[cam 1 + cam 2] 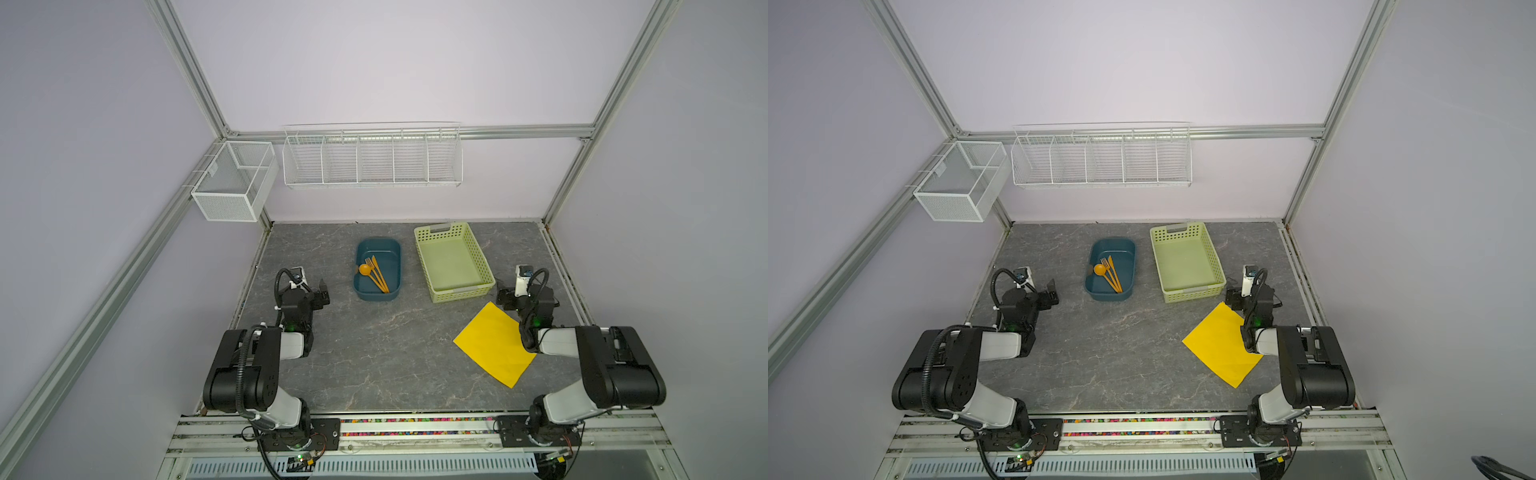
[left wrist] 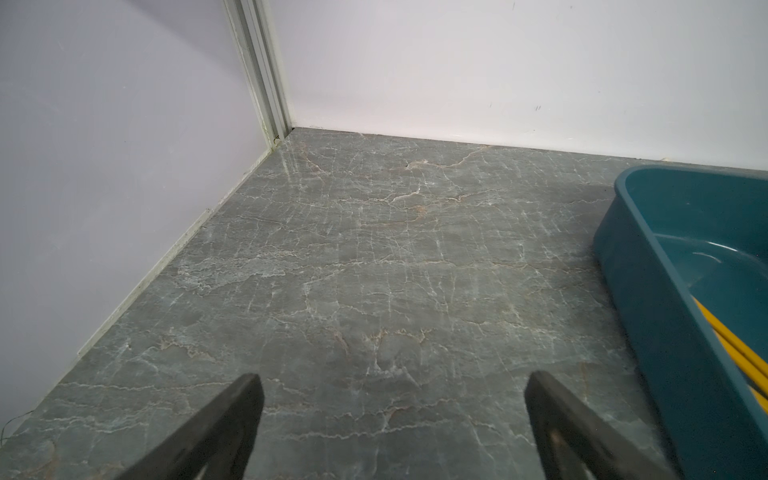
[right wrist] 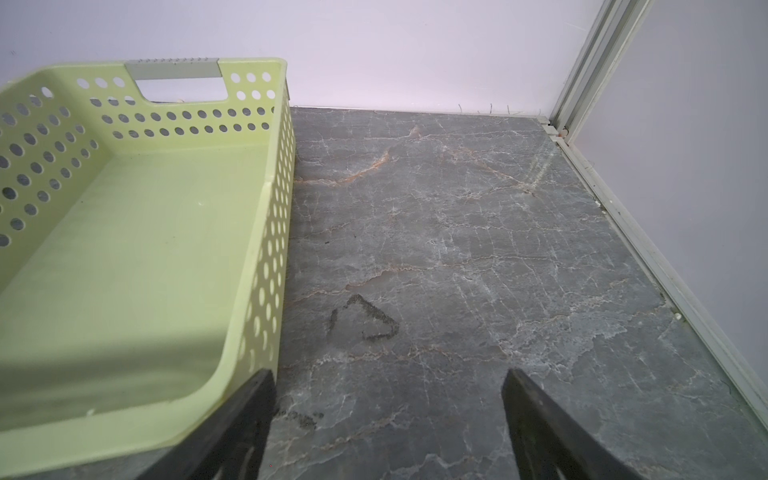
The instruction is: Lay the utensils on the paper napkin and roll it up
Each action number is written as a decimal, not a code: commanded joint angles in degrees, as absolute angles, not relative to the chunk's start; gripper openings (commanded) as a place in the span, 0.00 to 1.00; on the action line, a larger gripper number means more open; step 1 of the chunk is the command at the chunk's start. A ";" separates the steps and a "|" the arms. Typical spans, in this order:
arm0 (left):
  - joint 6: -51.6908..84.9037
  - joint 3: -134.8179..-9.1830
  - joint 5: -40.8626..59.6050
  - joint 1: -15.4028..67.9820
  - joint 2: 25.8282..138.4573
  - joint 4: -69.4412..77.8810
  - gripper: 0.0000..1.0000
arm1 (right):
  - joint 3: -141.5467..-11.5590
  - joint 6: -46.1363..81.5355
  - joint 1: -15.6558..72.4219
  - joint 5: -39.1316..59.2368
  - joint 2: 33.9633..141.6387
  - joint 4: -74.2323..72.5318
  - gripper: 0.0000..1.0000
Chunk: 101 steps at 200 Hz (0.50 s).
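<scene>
The utensils (image 1: 377, 274) (image 1: 1111, 274) are three orange-yellow pieces, a spoon (image 1: 365, 269), a fork and a knife, lying together in a dark blue tub (image 1: 390, 251) at the back middle of the table. Only their handles (image 2: 733, 343) show in the left wrist view. The paper napkin (image 1: 492, 347) (image 1: 1219, 347) lies flat at the front right, one corner under the right arm. My left gripper (image 1: 322, 293) (image 2: 392, 386) is open over bare table left of the tub. My right gripper (image 1: 503, 299) (image 3: 388, 382) is open just behind the napkin, beside the green basket's near corner.
A pale green perforated basket (image 1: 459, 296) (image 3: 278, 199) stands empty at the back right, next to the blue tub (image 2: 665, 291). A white wire rack (image 1: 372, 160) and a mesh box (image 1: 235, 180) hang on the walls above the table. Walls close the left, right and back edges.
</scene>
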<state>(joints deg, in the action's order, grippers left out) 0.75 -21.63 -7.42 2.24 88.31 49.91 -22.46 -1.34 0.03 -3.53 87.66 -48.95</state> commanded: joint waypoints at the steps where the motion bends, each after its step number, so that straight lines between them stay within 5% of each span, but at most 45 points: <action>1: 0.00 -22.63 -7.20 2.05 88.79 51.25 0.99 | -21.86 -2.29 -0.26 -3.10 87.87 -50.19 0.88; 101: 0.60 -22.73 -8.65 2.05 88.85 51.23 0.99 | -21.90 -2.26 -0.26 -3.00 87.88 -50.27 0.88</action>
<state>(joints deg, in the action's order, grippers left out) 0.78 -21.63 -7.88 2.24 88.31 49.89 -22.46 -1.34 0.03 -3.53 87.66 -48.97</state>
